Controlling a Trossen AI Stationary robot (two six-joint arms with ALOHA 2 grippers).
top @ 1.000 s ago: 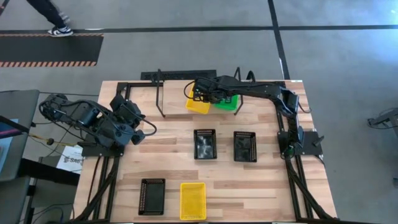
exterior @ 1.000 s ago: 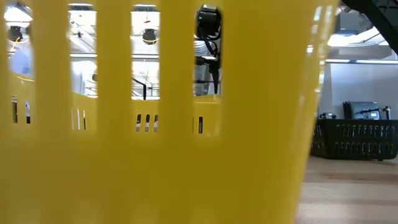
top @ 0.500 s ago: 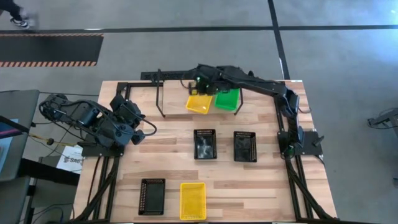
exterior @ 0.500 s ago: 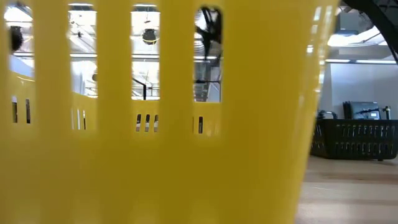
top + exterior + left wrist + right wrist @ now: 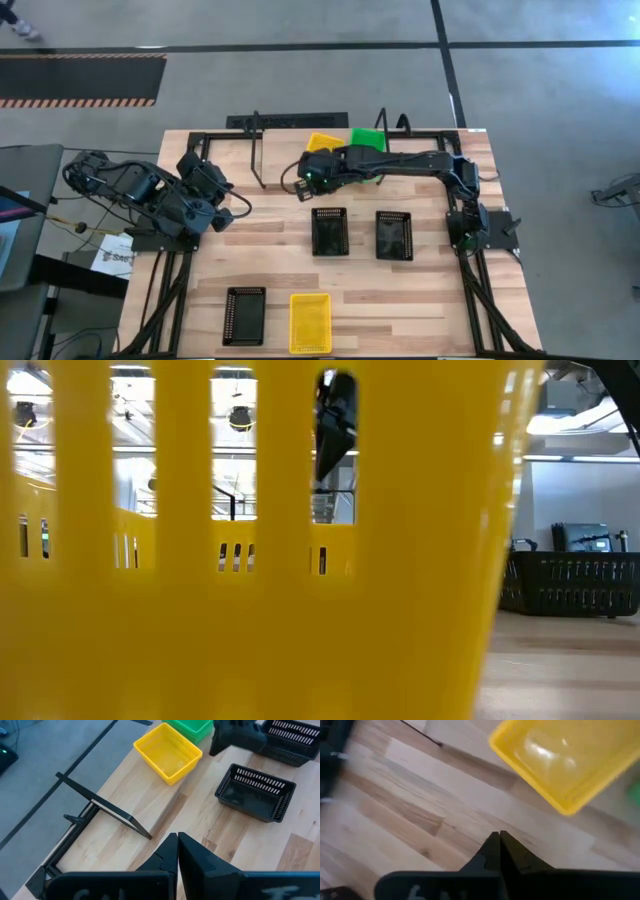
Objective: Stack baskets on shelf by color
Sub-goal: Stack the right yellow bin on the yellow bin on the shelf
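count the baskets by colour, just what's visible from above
yellow baskets: 2, one on the shelf, one at the near edge
green baskets: 1, on the shelf; may be a stack
black baskets: 3
total: 6

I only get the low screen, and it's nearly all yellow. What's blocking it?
Observer: A yellow basket at the table's front edge, right up against that camera.
Operator: Are there more baskets?
Observer: Yes. On the shelf at the back, a second yellow basket sits beside a green basket. Three black baskets lie on the table.
Operator: Is the robot holding one?
Observer: No. The right arm's fingers are shut on nothing, just in front of the shelf. The left arm is parked at the table's left side.
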